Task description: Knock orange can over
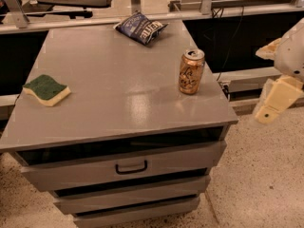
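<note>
The orange can [191, 72] stands upright near the right edge of the grey cabinet top [114, 84]. It is shiny orange-gold with pale markings and a silver top rim. My gripper [278, 96] is at the right edge of the view, off to the right of the cabinet and apart from the can, over the floor. Its cream-coloured parts show only in part.
A dark blue crinkled snack bag [139, 28] lies at the back edge of the top. A green and yellow sponge [46, 90] lies at the left. Drawers [128, 165] are below the top. Speckled floor [266, 175] lies to the right.
</note>
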You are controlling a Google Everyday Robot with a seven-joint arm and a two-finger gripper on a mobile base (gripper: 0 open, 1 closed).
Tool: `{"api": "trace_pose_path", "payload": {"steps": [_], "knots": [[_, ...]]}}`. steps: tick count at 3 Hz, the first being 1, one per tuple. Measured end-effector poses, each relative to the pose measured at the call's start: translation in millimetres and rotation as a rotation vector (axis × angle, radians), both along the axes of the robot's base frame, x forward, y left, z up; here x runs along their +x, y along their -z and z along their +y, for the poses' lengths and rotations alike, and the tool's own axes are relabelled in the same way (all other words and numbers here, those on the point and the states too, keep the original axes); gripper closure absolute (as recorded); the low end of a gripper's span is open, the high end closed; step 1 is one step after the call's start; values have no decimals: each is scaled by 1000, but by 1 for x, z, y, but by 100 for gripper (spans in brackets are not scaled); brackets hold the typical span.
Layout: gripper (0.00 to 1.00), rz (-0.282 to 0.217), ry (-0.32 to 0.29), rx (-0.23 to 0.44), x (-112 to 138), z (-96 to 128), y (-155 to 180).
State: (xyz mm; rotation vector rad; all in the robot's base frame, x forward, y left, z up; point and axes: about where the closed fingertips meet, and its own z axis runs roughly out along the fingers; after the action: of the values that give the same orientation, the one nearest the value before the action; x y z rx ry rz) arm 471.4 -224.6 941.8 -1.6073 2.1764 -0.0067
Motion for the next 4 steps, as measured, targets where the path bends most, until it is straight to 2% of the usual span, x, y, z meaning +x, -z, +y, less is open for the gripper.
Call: {"api": "trace_pose_path", "payload": {"steps": [1, 2, 3, 4], "knots": [[0, -72, 17, 145, 42, 6, 26], [0, -148, 5, 293, 83, 28, 40], [0, -184, -27, 439, 115, 56, 58], [0, -198, -73, 562, 141, 90, 69]]}}
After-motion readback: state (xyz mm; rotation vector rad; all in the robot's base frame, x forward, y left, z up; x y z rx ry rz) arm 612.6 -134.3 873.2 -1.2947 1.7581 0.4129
